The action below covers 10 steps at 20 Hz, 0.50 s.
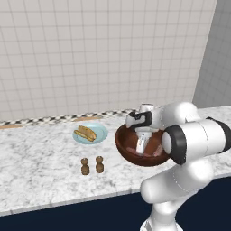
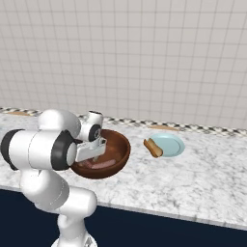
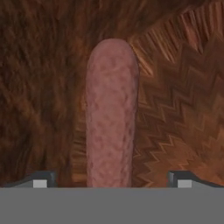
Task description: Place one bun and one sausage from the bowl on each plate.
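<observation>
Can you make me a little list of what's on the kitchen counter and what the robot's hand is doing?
bowl: large deep dark reddish-brown wooden bowl, on the marble counter
in bowl: pinkish-brown sausage
gripper: two-finger gripper down inside the bowl, open, fingertips on either side of the sausage
left plate: pale blue round plate holding a bun with a sausage
right plate: pale blue plate with a bun at its edge
extras: two small brown wooden shakers
</observation>
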Available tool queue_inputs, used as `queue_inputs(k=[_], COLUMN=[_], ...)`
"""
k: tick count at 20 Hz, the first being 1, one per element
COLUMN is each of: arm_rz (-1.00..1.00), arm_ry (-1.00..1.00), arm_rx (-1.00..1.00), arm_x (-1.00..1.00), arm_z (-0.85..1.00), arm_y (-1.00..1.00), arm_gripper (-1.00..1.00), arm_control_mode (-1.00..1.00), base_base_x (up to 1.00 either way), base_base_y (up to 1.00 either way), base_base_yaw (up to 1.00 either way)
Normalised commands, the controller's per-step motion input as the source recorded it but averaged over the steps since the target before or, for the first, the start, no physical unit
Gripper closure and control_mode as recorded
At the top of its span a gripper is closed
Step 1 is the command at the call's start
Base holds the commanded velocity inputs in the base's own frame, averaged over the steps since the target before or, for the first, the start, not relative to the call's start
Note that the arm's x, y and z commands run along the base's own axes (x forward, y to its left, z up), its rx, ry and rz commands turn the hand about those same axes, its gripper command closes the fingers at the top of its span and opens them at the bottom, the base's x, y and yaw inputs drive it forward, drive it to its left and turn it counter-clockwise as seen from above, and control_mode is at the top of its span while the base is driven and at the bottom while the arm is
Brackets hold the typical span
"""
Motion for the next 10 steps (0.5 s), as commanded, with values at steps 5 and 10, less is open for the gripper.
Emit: queue_inputs(k=[5,10], arm_rz=[0.0,0.0], arm_ry=[-0.04,0.25], arm_rx=[0.02,0.0], arm_x=[-0.17,0.08], arm_z=[-0.38,-0.29], arm_y=[0.01,0.0], arm_gripper=[1.0,1.0], arm_control_mode=[-1.0,-1.0], base_base_x=[0.0,0.0], base_base_y=[0.0,0.0], base_base_yaw=[0.0,0.0])
